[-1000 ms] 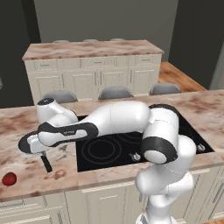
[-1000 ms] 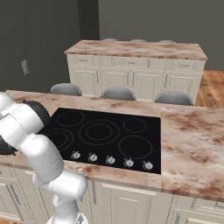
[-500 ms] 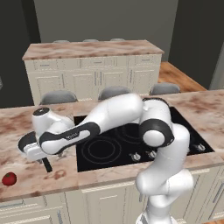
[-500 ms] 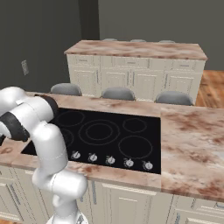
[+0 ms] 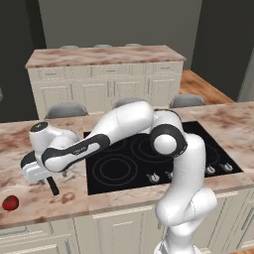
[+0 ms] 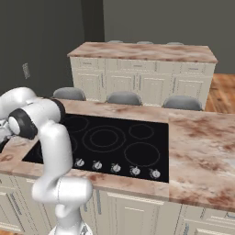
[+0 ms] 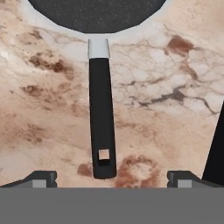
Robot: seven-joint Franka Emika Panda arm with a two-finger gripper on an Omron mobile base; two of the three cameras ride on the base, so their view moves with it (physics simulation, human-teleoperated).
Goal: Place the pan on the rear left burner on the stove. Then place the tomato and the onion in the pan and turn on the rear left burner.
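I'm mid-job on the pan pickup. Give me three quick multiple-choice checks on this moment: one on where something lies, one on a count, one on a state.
1. Where does the pan lie?
A. on the marble counter beside the stove
B. on the rear left burner
C. on the far island

2. How many silver knobs run along the front of the stove?
A. three
B. five
C. seven

3. How do the jaws of the gripper stand?
A. shut on the pan's handle
B. open, with the handle between the fingertips and untouched
C. shut on nothing

Answers:
1. A, the hand view shows the pan and its black handle lying on veined marble, not on black glass.
2. B, the right base view shows five knobs in a row.
3. B, the two fingertips sit wide apart at either side of the hand view, clear of the handle.
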